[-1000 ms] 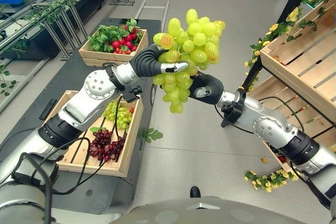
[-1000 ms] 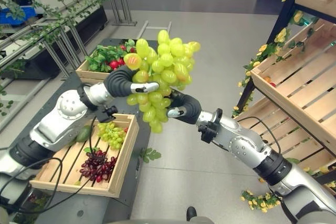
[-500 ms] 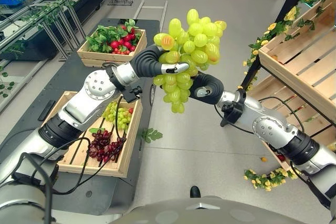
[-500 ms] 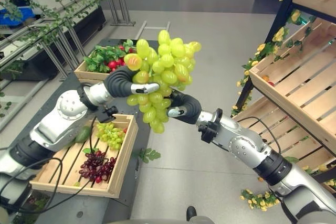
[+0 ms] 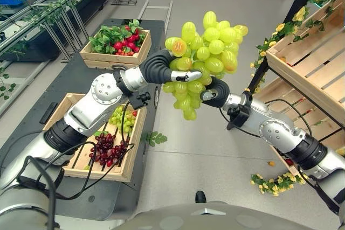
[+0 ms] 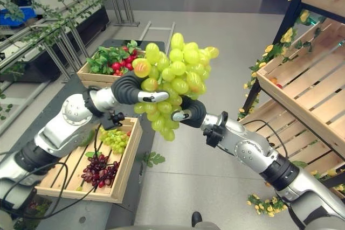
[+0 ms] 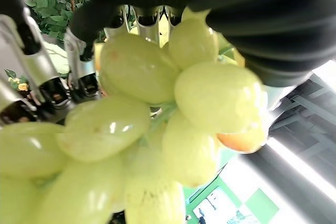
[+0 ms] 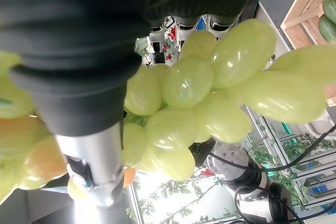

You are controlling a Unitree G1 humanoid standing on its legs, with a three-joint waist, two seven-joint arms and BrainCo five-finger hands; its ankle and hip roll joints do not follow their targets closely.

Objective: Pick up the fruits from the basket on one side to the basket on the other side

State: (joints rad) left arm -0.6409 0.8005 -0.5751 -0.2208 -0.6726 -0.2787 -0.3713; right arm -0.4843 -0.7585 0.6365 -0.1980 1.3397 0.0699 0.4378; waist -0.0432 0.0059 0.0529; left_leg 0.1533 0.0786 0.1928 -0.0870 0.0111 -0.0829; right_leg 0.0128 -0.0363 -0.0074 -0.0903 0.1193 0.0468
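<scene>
Green grape bunch [image 5: 204, 52] held aloft between both hands, above floor gap between low black table [image 5: 81, 79] and wooden shelf crates [image 5: 302, 63]. Left hand [image 5: 164, 68] wraps bunch from its side, thumb [image 5: 186, 75] laid across front — fingers curled round grapes. Right hand [image 5: 213, 91] underneath, pressed into lower grapes; fingers partly hidden behind fruit, spread open. Near wooden crate [image 5: 132, 152] on table holds small green grape bunch [image 5: 123, 118] and dark red grapes [image 5: 108, 149] — far crate [image 5: 89, 57] carries red fruit with green leaves.
</scene>
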